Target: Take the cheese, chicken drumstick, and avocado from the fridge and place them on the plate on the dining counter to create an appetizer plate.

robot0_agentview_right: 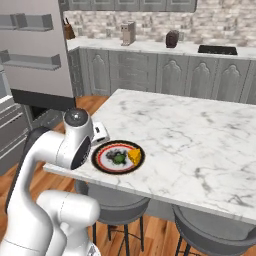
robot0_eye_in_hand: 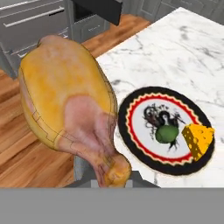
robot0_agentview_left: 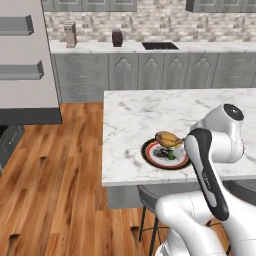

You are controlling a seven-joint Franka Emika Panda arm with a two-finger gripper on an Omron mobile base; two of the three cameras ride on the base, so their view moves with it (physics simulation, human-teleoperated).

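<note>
Grey kitchen, marble island: last item arriving at the plate.

Marble table (robot0_agentview_left: 130, 115) carries the plate (robot0_eye_in_hand: 131, 109) near its front edge, with the avocado (robot0_eye_in_hand: 166, 134) on the white centre and the cheese (robot0_eye_in_hand: 199, 139) wedge on the rim beside it. The claw is clenched on the chicken drumstick (robot0_eye_in_hand: 70, 105), gripping it by the narrow bone end, and in the left base view the drumstick (robot0_agentview_left: 168, 138) hangs over the plate's far edge. Judging from that, two of three foods are placed and the step in hand is delivering the drumstick. Next it likely calls for lowering onto the bare part of the plate, clear of avocado and cheese, then releasing. No brand, label or writing is readable anywhere; the plate's dark pattern is decoration only.
</note>
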